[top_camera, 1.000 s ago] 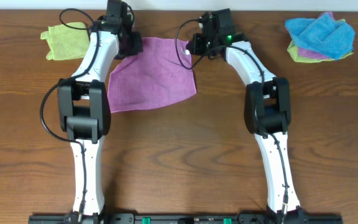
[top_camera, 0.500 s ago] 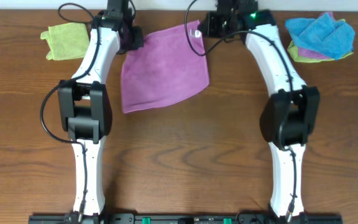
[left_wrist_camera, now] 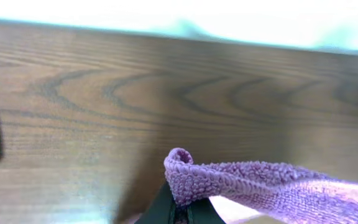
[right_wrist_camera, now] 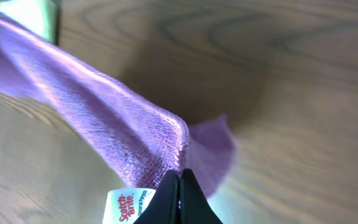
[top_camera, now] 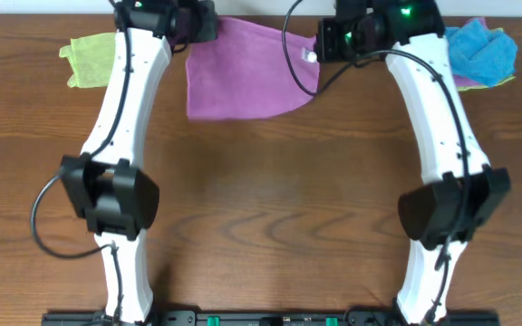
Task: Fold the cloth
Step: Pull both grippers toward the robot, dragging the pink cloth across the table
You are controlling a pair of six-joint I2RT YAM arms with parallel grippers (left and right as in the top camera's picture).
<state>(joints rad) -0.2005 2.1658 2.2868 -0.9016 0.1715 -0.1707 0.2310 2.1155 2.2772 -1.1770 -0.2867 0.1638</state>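
Note:
The purple-pink cloth (top_camera: 247,71) hangs lifted near the table's far edge, stretched between both grippers. My left gripper (top_camera: 195,25) is shut on its far left corner, which curls over the fingers in the left wrist view (left_wrist_camera: 185,177). My right gripper (top_camera: 320,47) is shut on the far right corner (right_wrist_camera: 148,140), beside the white tag (top_camera: 310,56), which also shows in the right wrist view (right_wrist_camera: 126,205). The cloth's lower edge droops toward the table.
A lime-green folded cloth (top_camera: 89,59) lies at the far left. A pile of bright blue cloths (top_camera: 483,47) over green and pink ones lies at the far right, partly behind my right arm. The wooden table (top_camera: 270,199) stretches toward the front.
Both grippers have risen and moved toward the far edge with the cloth's corners. The cloth has lifted off the table and shifted to the right.

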